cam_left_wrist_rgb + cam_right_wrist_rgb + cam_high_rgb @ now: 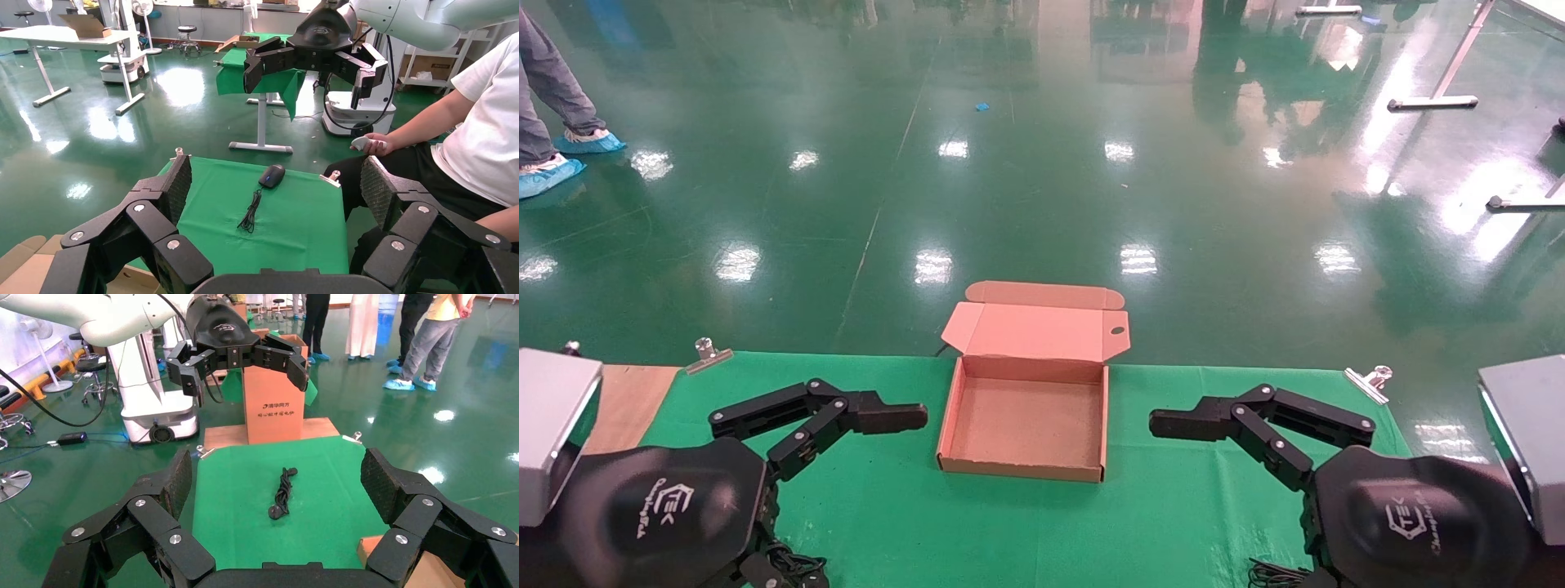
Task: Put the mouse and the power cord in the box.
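Note:
The brown cardboard box lies open in the middle of the green table, its lid flap standing at the far side; nothing is inside. The black mouse sits on the cloth toward the table's right end, its thin cable bunched beside it. The power cord lies coiled toward the left end, its round plug nearest the box. My left gripper hovers left of the box, open and empty. My right gripper hovers to the box's right, also open and empty.
Metal clips pin the cloth at the far corners. A seated person is close to the table's right end. A tall cardboard carton stands on a wooden board past the left end. Someone stands on the floor far left.

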### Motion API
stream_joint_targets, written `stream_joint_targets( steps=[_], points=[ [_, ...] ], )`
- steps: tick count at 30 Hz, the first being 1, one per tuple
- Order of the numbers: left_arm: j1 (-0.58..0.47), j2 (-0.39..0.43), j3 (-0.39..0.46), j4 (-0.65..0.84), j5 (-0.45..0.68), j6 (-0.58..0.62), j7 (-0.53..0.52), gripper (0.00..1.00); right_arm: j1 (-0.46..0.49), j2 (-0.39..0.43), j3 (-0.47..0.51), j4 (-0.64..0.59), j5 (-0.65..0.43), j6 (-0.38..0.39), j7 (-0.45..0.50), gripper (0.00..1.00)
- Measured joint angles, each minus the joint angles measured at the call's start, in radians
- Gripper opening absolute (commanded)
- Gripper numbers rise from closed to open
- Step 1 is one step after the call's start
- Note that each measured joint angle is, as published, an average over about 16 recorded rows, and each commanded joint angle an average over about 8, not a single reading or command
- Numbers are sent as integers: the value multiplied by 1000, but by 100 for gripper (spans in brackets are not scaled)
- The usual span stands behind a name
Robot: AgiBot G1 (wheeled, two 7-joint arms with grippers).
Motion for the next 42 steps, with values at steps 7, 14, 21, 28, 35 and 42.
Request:
stream_joint_targets(
  steps=[7, 14, 21, 28, 35, 42],
  points=[
    [0, 0, 0, 0, 0, 0, 0, 100, 0, 0, 0, 0, 0, 0, 0, 100],
    [0, 0, 0, 0, 0, 0, 0, 100, 0, 0, 0, 0, 0, 0, 0, 100],
    [0, 0, 0, 0, 0, 0, 0, 100, 0, 0, 0, 0, 0, 0, 0, 100],
    [0, 0, 0, 0, 0, 0, 0, 100, 0, 0, 0, 0, 0, 0, 0, 100],
    [0, 0, 0, 0, 0, 0, 0, 100, 1, -1, -1, -1, -1, 1, 0, 100],
    [0, -1, 2, 1, 2, 6, 2, 100, 5, 0, -7, 1, -13, -2, 0, 100]
  ],
)
